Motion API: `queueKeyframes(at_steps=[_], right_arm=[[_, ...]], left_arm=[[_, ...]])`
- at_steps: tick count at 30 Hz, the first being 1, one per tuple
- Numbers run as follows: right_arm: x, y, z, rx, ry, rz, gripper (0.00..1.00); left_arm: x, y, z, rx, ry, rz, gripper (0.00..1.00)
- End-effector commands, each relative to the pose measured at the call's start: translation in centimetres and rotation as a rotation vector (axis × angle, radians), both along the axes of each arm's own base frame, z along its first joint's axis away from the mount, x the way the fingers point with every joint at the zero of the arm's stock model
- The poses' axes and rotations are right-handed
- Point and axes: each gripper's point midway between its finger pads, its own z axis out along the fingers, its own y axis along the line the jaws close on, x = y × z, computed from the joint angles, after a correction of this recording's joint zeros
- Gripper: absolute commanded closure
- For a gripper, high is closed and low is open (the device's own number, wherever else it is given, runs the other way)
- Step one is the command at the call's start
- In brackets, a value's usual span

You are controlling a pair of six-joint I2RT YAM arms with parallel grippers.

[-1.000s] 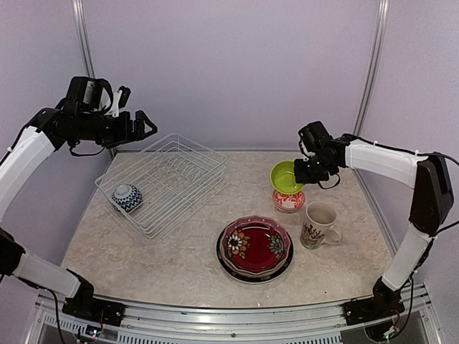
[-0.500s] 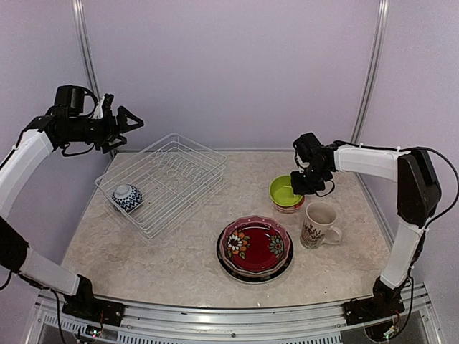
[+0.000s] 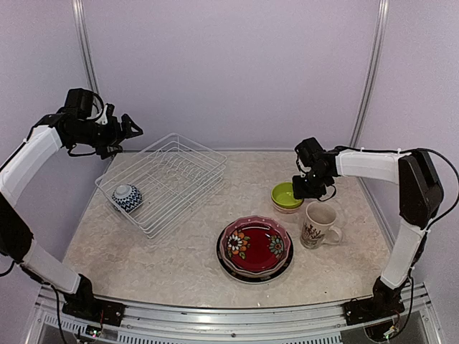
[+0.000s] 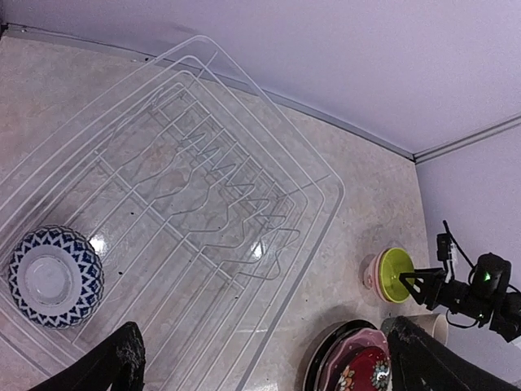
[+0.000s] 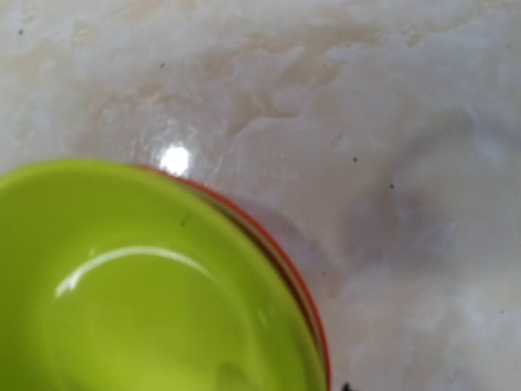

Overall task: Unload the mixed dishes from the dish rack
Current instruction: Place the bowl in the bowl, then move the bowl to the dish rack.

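Lime green bowl (image 3: 285, 194) nested in red-white bowl (image 4: 370, 275) on bench (image 3: 179, 265), well right of dish rack (image 3: 179, 163); right jaws at its right rim, can't tell if parted or gripping; blue-white bowl (image 3: 128, 198) inside rack's left end; left jaws spread wide, empty, above rack's far-left edge.

Bright, even light, soft shadows; glare spots on the bench (image 5: 366, 122); the lime green bowl (image 5: 146, 301) is blurred.

White wire rack (image 3: 163, 183), left, holds a blue-white bowl (image 3: 127, 198); right: lime bowl (image 3: 286, 195) nested in a red-rimmed bowl (image 3: 288, 208), mug (image 3: 317, 224), stacked plates (image 3: 255, 247).
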Motion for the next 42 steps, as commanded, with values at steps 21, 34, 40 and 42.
queueKeyframes(at_steps=[21,34,40,42], right_arm=[[-1.8,-1.0,6.6,0.101,-0.186,0.008,0.23],[-3.6,-1.7,7.9,0.132,-0.238,0.014,0.21],[-3.8,-1.6,9.1,0.155,-0.268,0.022,0.20],[-3.9,-1.6,9.3,0.160,-0.275,0.021,0.20]], left_arm=[[2.1,4.5,-8.1,0.376,0.241,0.201,0.01],[4.2,5.4,-16.0,0.278,0.468,0.189,0.03],[4.3,5.1,-18.6,0.280,0.540,0.182,0.03],[4.3,5.0,-19.1,0.282,0.554,0.178,0.03]])
